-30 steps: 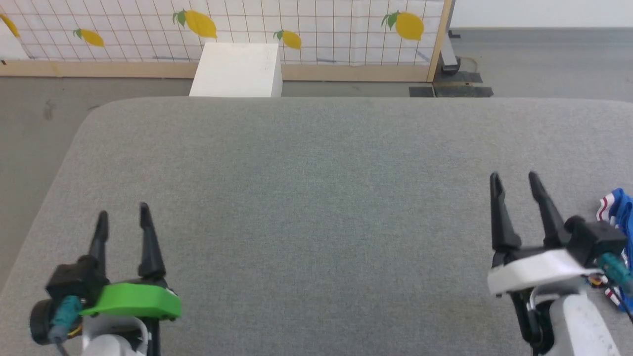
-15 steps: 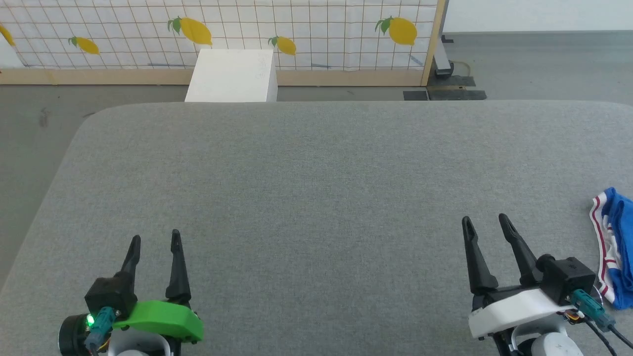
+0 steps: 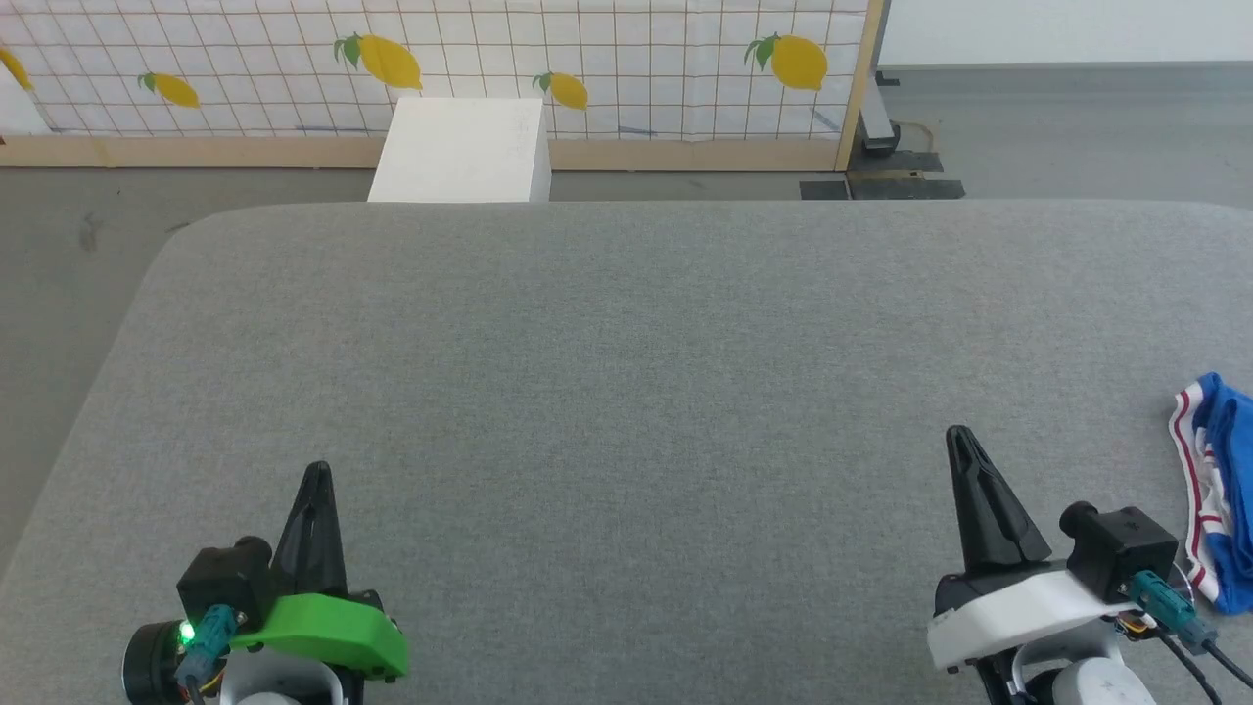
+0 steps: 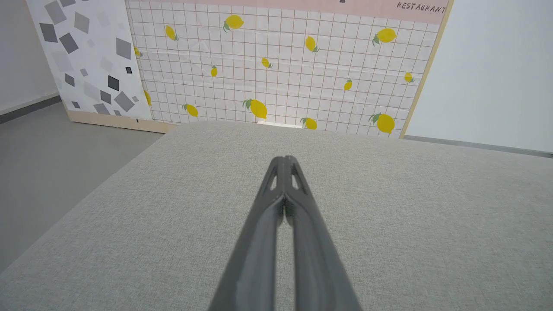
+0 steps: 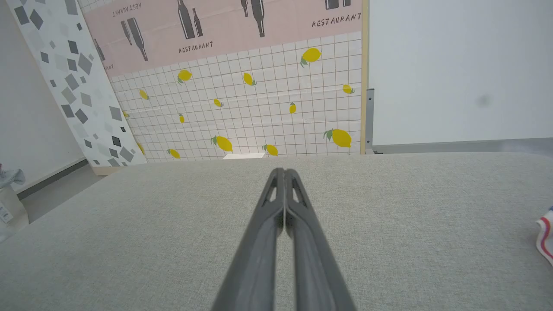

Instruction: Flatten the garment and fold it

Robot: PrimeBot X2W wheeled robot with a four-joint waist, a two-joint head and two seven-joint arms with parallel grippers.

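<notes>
Both claws have snapped together since half a sec ago. L claw (image 3: 317, 472) sits at 7 o'clock of the head view and R claw (image 3: 957, 436) at 5 o'clock, each w/ fingers pressed tip to tip over the grey table (image 3: 626, 343). I see the shirt (image 3: 1226, 470) bunched at 4 o'clock, near R claw but apart from it. White box (image 3: 460, 147) sits beyond the table at 11 o'clock; can't see inside.

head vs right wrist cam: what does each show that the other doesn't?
Head, not right wrist: the left gripper, shut, and the blue cloth of the garment. Right wrist, not head: the pink RESTAURANT banner and the grey-diamond panel. Both: the right gripper, fingers shut on nothing, the grey padded table, the lemon-tile screen, the garment's striped edge.
</notes>
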